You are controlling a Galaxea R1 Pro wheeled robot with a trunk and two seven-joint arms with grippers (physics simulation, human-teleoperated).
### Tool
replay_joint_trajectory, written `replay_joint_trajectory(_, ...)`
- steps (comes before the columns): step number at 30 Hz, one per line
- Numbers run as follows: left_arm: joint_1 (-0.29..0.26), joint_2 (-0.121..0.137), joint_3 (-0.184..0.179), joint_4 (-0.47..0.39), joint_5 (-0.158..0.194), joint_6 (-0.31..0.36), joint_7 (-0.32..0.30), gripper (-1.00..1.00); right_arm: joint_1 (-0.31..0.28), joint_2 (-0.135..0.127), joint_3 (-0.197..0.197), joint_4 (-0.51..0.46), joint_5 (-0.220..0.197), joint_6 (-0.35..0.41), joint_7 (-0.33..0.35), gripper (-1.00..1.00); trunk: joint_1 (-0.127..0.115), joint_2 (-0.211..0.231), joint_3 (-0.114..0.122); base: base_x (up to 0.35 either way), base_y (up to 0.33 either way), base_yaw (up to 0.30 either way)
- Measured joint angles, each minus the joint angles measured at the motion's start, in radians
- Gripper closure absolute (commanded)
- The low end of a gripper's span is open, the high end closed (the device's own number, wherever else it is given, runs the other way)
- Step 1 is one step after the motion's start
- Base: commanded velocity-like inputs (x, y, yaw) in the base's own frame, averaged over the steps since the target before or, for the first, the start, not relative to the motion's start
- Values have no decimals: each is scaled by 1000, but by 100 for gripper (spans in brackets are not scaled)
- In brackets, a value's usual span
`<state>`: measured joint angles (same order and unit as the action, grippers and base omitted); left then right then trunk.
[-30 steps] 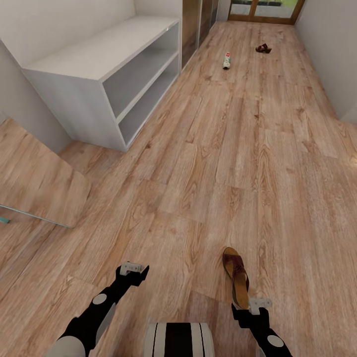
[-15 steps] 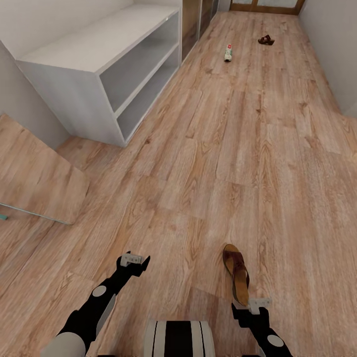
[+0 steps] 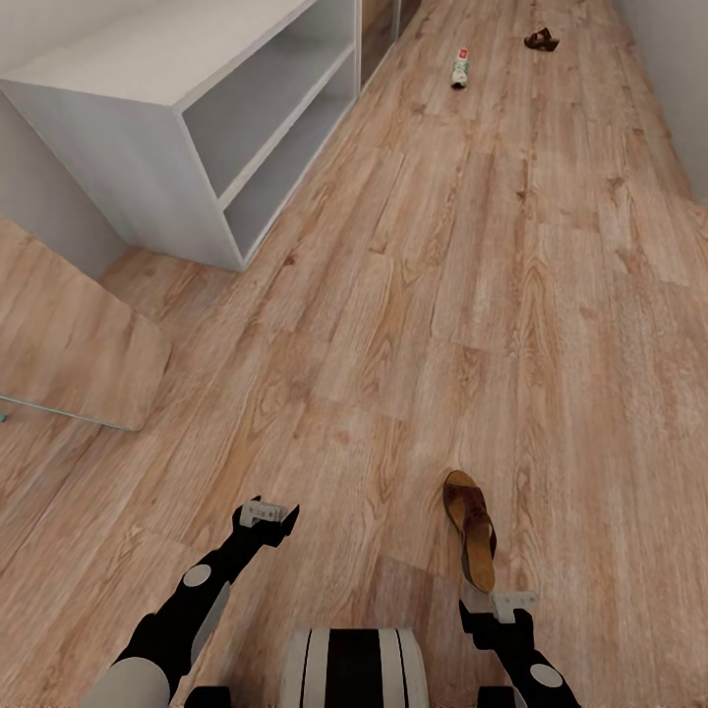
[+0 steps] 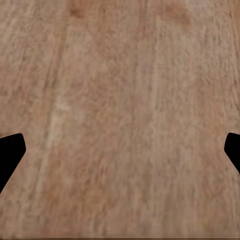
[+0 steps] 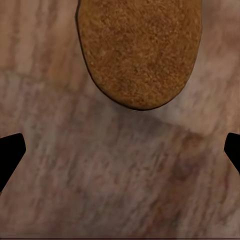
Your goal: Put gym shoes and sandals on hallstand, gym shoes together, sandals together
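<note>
Lying on the corridor floor just ahead of the right claw, one sandal; gym shoe and second sandal far off. Left claw: spread wide, empty. Right claw: spread, empty, sandal heel just beyond.

— Where are we?

— In a home's corridor, we'd say. A long wood-plank floor runs ahead of us between pale walls.

— What else makes us think home?

— A white bench with two open shelves stands against the wall. Footwear lies about: a brown sandal near us, a sneaker and another sandal farther along.
</note>
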<state>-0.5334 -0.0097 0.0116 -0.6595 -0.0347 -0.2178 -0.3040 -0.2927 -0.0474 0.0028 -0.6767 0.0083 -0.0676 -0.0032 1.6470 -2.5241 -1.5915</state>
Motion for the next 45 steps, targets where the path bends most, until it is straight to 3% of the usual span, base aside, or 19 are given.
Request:
replay_joint_trajectory(3, 0, 0, 0, 0, 0, 0, 0, -100, 0, 0, 0, 0, 0, 0, 0, -100, 1, -1, -12, 0, 0, 0)
replay_joint_trajectory(24, 2, -1, 3, -1, 0, -7, -1, -100, 0, 0, 0, 0, 0, 0, 0, -100, 1, -1, -12, 3, 0, 0)
replay_joint_trajectory(45, 3, -1, 3, -1, 0, -12, -2, -100, 0, 0, -1, 0, 0, 0, -1, -100, 1, -1, -12, 93, 0, 0)
